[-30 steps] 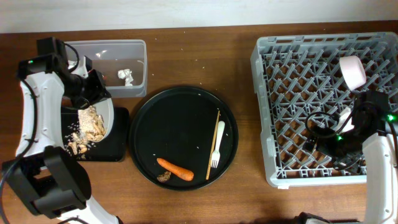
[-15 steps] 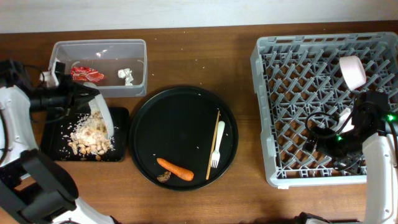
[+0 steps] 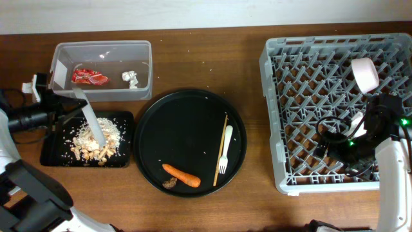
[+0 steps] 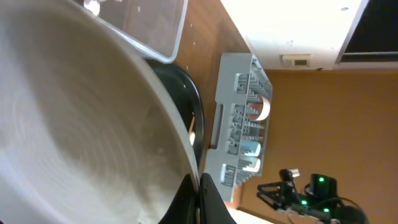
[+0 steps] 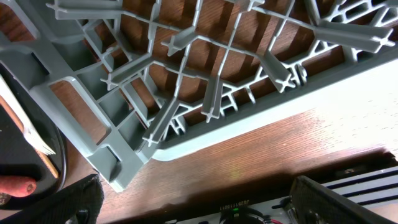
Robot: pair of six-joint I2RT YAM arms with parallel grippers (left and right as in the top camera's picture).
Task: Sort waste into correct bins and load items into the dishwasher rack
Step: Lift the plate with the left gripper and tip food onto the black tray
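My left gripper [image 3: 72, 108] is shut on the rim of the pale round plate [image 3: 91, 122], held on edge over the shallow black tray [image 3: 50, 154]; the left wrist view shows the jaws [image 4: 198, 194] pinching the plate [image 4: 74, 124]. Beige food scraps [image 3: 93, 138] lie in that tray. The clear tub [image 3: 145, 61] holds the red wrapper [image 3: 89, 77] and white tissue [image 3: 131, 78]. The carrot [image 3: 181, 174], brown scrap [image 3: 170, 183] and white fork [image 3: 226, 149] lie on the round black tray [image 3: 167, 122]. The grey rack [image 3: 283, 116] holds the pinkish bowl [image 3: 365, 73]. My right gripper [image 3: 339, 137] is open over the rack, empty [image 5: 199, 208].
A wooden stick [image 3: 221, 149] lies beside the fork. In the left wrist view a light-blue cup [image 4: 248, 149] and a white cup [image 4: 249, 165] sit in the rack [image 4: 230, 93]. The rack's grid of ribs fills much of the right wrist view.
My left gripper has pulled left and tipped the plate up on edge. The scraps have slid off it into the black tray. The right arm has not moved.
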